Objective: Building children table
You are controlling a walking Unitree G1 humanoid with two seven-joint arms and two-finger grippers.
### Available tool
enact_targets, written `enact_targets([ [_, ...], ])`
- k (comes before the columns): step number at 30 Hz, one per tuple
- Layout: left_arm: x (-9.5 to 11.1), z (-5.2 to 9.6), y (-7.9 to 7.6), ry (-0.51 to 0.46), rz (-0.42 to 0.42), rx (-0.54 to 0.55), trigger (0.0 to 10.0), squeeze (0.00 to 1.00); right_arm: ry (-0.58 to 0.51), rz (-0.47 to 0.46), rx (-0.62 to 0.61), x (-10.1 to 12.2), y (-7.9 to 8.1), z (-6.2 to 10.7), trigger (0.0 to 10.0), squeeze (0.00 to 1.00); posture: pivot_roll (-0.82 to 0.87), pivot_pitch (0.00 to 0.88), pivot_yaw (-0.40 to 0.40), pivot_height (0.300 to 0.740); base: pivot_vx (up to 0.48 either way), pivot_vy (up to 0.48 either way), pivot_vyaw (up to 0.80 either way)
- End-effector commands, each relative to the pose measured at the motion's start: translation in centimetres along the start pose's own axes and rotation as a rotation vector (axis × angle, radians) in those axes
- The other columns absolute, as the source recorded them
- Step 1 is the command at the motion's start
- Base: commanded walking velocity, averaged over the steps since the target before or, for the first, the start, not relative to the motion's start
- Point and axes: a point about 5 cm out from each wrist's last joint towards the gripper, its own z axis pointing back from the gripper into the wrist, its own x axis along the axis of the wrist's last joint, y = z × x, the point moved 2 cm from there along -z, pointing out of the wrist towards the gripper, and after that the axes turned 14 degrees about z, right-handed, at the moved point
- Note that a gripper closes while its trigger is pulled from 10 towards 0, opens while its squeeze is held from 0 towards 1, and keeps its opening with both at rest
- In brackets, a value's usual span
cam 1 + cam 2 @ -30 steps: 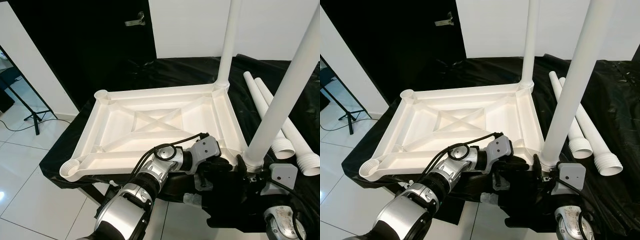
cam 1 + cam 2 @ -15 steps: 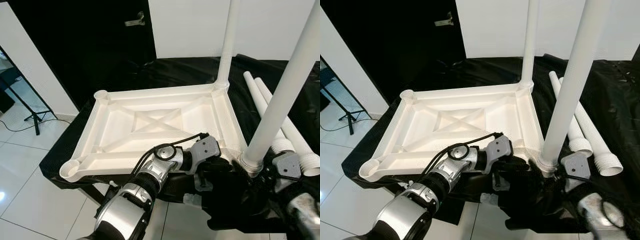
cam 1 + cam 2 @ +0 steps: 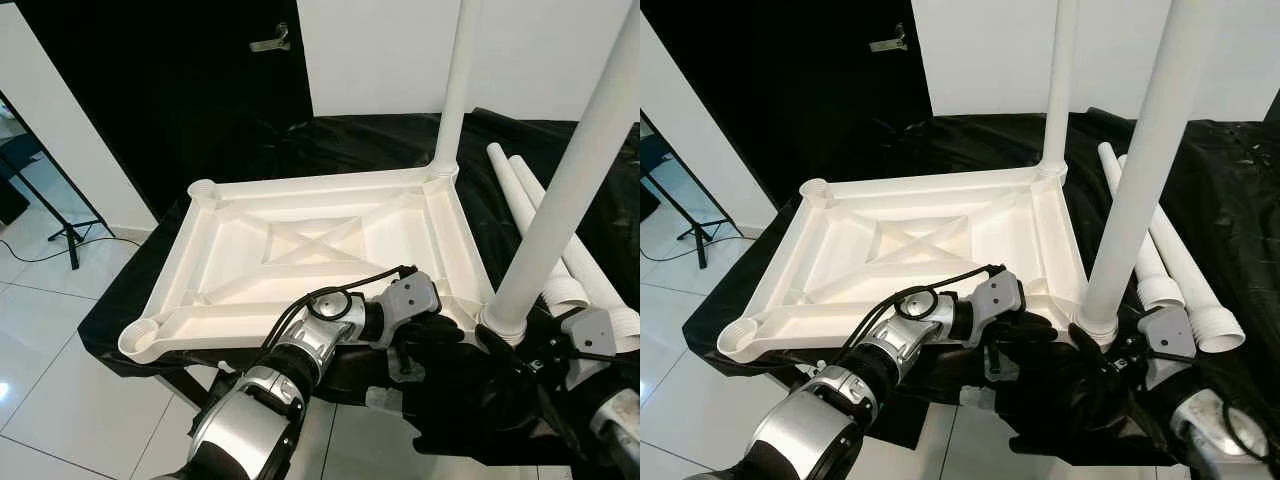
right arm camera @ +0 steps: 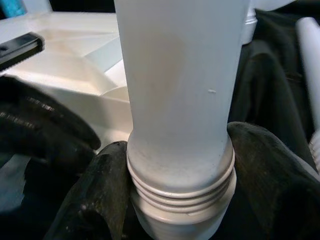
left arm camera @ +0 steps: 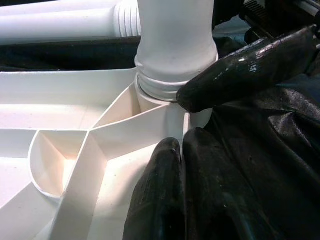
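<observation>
Two white plastic tube legs stand upright in the upside-down white ribbed tabletop (image 3: pixel 300 250): the far leg (image 3: pixel 455 90) and the near leg (image 3: pixel 565 190), both cut off by the top edge. The tabletop lies on a worktop draped in black cloth (image 3: pixel 350 140). The right claw (image 4: pixel 180 165) is clamped on the near leg's threaded base; since a second ago its wrist has swung outward to the right. The left claw (image 5: pixel 170 165) holds the tabletop's rim between its fingers, near the corner beside that socket. Two spare white legs (image 3: pixel 530 200) lie alongside. No writing is legible.
</observation>
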Motion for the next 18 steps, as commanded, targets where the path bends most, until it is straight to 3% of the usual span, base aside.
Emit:
enact_targets([
  [1,-5.2,-0.1,-0.7,0.159,0.153,0.08,10.0,0.0,0.04,-0.054,-0.099,-0.6,1.3,-0.1,0.0,0.0,0.02,0.0,0.098,0.74,0.0,0.0,0.0],
  [3,-5.2,-0.1,-0.7,0.159,0.153,0.08,10.0,0.0,0.04,-0.054,-0.099,-0.6,1.3,-0.1,0.0,0.0,0.02,0.0,0.098,0.74,0.0,0.0,0.0],
  [5,-5.2,0.0,-0.7,0.159,0.152,0.081,10.0,0.0,0.018,-0.102,-0.278,0.2,1.6,0.3,0.0,0.0,0.01,0.0,0.098,0.74,0.0,0.0,0.0],
  [8,-5.3,0.1,-0.6,0.16,0.152,0.082,10.0,0.0,0.003,-0.115,-0.362,0.7,1.7,0.7,0.0,0.0,0.01,0.0,0.098,0.74,0.0,0.0,0.0],
  [10,-5.5,0.2,-0.7,0.166,0.155,0.08,10.0,0.0,0.046,-0.101,-0.49,0.4,1.1,1.1,0.0,0.0,0.01,0.0,0.099,0.74,0.0,0.0,0.0],
  [18,-5.4,0.0,-0.7,0.164,0.155,0.078,10.0,0.0,0.128,-0.122,-0.559,-0.6,0.8,0.9,0.0,0.0,0.01,0.0,0.097,0.74,0.0,0.0,0.0],
])
